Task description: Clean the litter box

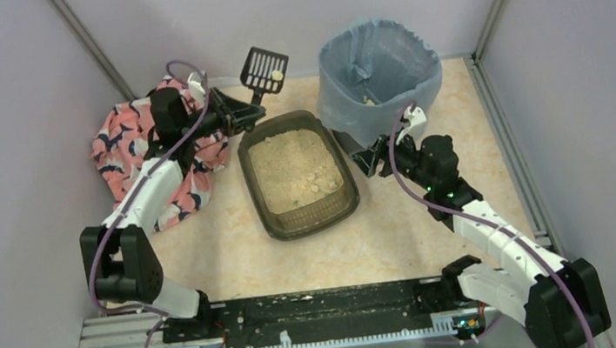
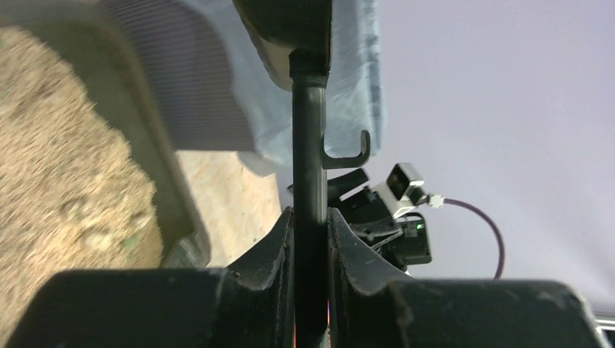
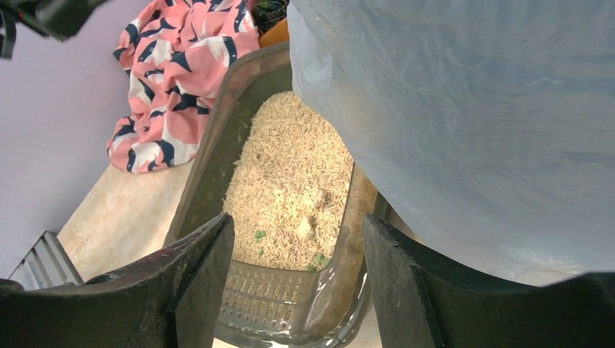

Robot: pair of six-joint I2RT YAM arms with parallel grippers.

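The litter box [image 1: 297,173] sits on the middle of the table [image 1: 225,245], its long axis running roughly from 11 to 5 o'clock in the overhead view, with beige granules [image 3: 290,167] covering its floor.

The left arm [image 1: 145,192] rises from its base at the near-left corner. It bends at the elbow and stretches toward 1 o'clock, passing over a pink patterned cloth [image 1: 121,138] that lies at 9 o'clock from the box. The left gripper [image 2: 312,217] is pinched nearly closed on the thin black handle of the scoop [image 1: 264,68]. The slotted head of the scoop is held in the air at about 12 o'clock from the box and carries a pale clump [image 1: 276,74]. In the wrist view the handle runs straight up between the two fingers.

The right arm [image 1: 485,224] comes in from the near-right corner and reaches toward 10 o'clock. The right gripper [image 1: 364,160] is held well above the table, just beside the box's right wall and the bin [image 1: 378,74], which stands at 1 o'clock from the box. Its jaws are partly open with nothing clasped. Its own camera looks between the fingers [image 3: 210,268] down the length of the box, with the bin's blue-grey liner filling the 2 o'clock side.
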